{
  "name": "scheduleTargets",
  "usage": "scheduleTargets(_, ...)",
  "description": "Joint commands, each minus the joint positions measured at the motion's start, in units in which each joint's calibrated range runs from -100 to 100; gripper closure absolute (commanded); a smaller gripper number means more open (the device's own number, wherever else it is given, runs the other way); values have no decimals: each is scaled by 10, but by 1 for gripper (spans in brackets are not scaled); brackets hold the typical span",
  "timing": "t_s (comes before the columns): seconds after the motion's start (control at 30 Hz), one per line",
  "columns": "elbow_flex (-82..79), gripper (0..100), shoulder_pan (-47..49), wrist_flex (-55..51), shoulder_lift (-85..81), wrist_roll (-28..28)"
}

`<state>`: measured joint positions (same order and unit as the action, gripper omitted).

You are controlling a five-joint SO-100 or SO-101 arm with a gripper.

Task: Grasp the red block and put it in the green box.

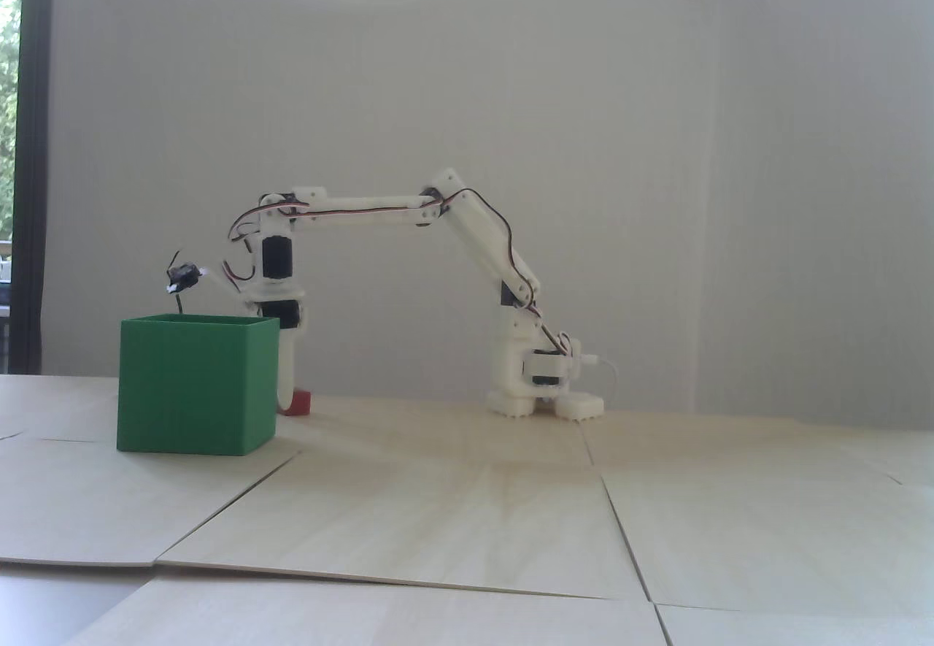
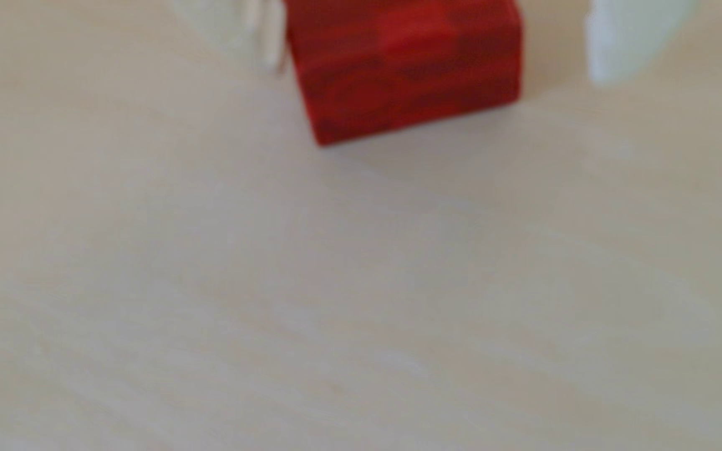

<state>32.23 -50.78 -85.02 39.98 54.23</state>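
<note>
straddling the square-edged, glossy red block (image 2: 407, 69), the white plastic pincer (image 2: 433, 47) is spread, ungripped.

1. The worktop (image 1: 467, 500) looks like pale wood panels with a faint grain, matt, laid side by side with thin seams between them.
2. The green box (image 1: 191, 387) looks like plastic, one solid colour, smooth and nearly matt, with thin walls.
3. The red block (image 2: 407, 69) has a smooth, slightly shiny surface with darker and lighter red patches; the wrist view is blurred, so I cannot tell the material.
4. The arm (image 1: 379, 208) is of white plastic, matt, with black motor parts and thin dark cables along it.
5. The fingers (image 2: 624, 39) are of the same white matt plastic, blurred in the wrist view.
6. The far wall (image 1: 584, 128) is white, plain and matt.
</note>
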Motion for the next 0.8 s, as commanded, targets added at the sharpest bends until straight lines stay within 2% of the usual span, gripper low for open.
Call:
scheduleTargets(0.0, 37, 75, 11, -3, 5, -2)
scheduleTargets(0.77, 38, 75, 79, -3, 9, 2)
